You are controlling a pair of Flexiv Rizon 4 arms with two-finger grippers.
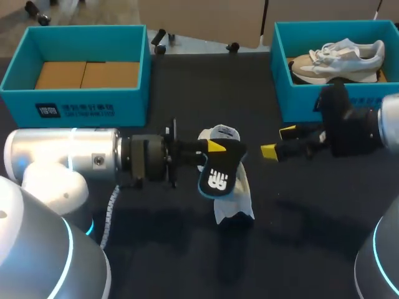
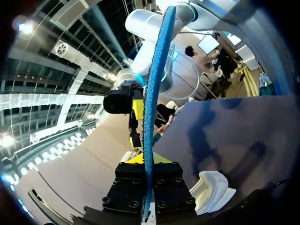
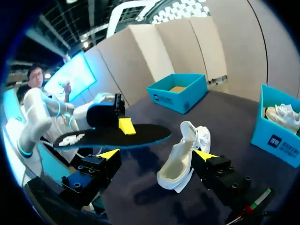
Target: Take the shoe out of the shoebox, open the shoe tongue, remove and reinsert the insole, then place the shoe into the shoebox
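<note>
My left gripper [image 1: 216, 149] is shut on a black insole [image 1: 218, 175] with a blue rim, holding it in the air above the middle of the table. In the left wrist view the insole [image 2: 151, 108] stands edge-on between the fingers of that gripper [image 2: 148, 162]. Under the insole a white shoe [image 1: 233, 202] lies on the dark table, also seen as the shoe [image 3: 183, 157] ahead of my right gripper [image 3: 156, 154]. That right gripper [image 1: 278, 142] hangs open just to the right of the insole [image 3: 112, 136], touching nothing.
A teal shoebox [image 1: 282, 93] at the back right holds a second pale shoe [image 1: 340, 56]. Another teal shoebox [image 1: 75, 99] at the back left shows only its cardboard floor. The dark table [image 1: 299, 237] lies bare in front of the shoe.
</note>
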